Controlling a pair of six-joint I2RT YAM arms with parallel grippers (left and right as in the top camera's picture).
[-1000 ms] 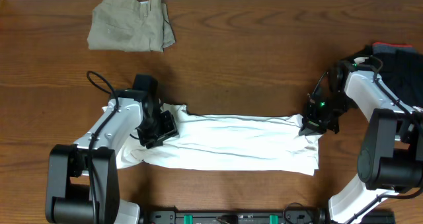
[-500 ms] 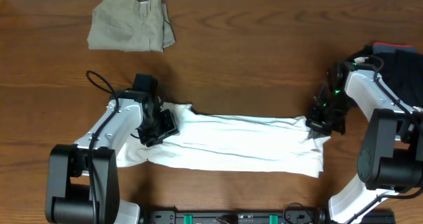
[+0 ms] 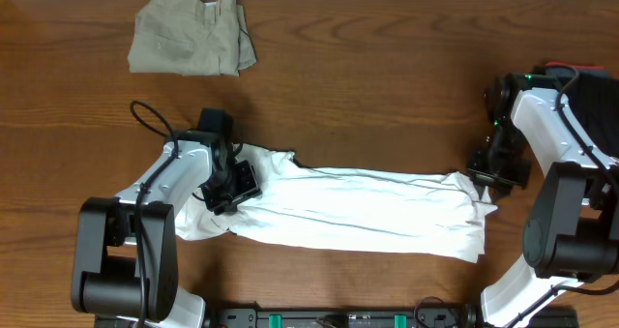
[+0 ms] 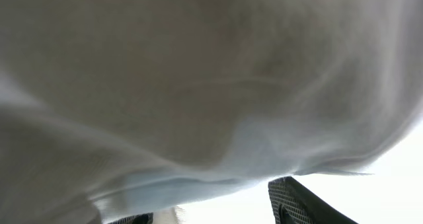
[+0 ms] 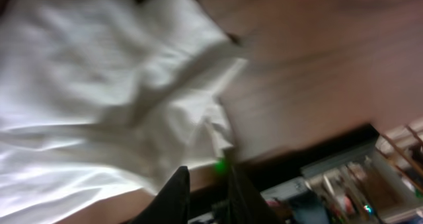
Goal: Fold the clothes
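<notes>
The white T-shirt (image 3: 358,212) lies folded into a long band across the front of the table. My left gripper (image 3: 232,185) sits at its left end with cloth lying over it. In the left wrist view the shirt (image 4: 198,85) fills the frame and drapes over my left gripper (image 4: 211,204), whose jaws stand wide apart. My right gripper (image 3: 484,168) hovers just off the shirt's right end. In the right wrist view that gripper (image 5: 208,174) is slightly open and empty, with the shirt (image 5: 99,85) lying beyond it on the wood.
Folded khaki trousers (image 3: 189,33) lie at the back left. A black bundle (image 3: 590,101) sits at the right edge behind my right arm. The table's front edge (image 5: 310,154) with clutter below shows in the right wrist view.
The shirt has been dragged to the right. My right gripper, shut on its right end before, has opened, let it go and pulled away to the right. My left gripper barely moved.
</notes>
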